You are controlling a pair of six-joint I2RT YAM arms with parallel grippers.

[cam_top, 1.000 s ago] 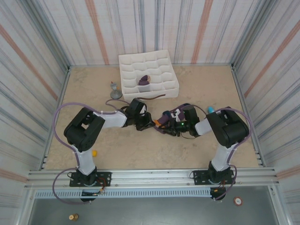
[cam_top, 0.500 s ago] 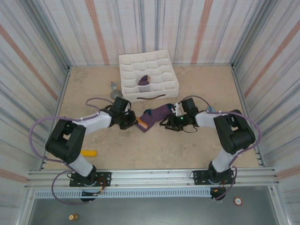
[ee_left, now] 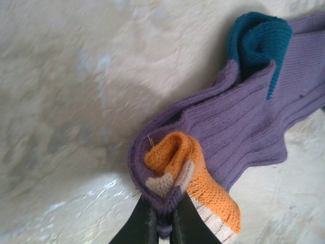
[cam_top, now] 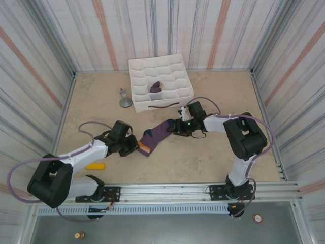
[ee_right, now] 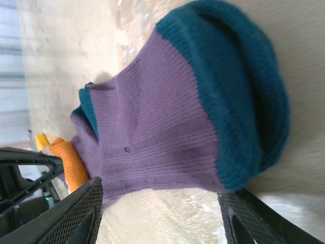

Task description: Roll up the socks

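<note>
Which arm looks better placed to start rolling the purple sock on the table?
Likely the left: the left fingers are pinched shut on the orange cuff of the purple knitted sock. The right fingers stand open either side of its teal toe, gripping nothing.

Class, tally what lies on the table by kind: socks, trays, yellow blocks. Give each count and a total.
Socks: 2, the stretched sock and the rolled sock
Trays: 1, the white tray
Yellow blocks: 1, the yellow block
Total: 4

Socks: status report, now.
Left gripper shut on sock cuff. Right gripper open over toe end. Sock stretched out, unrolled. Yellow block lies apart.
</note>
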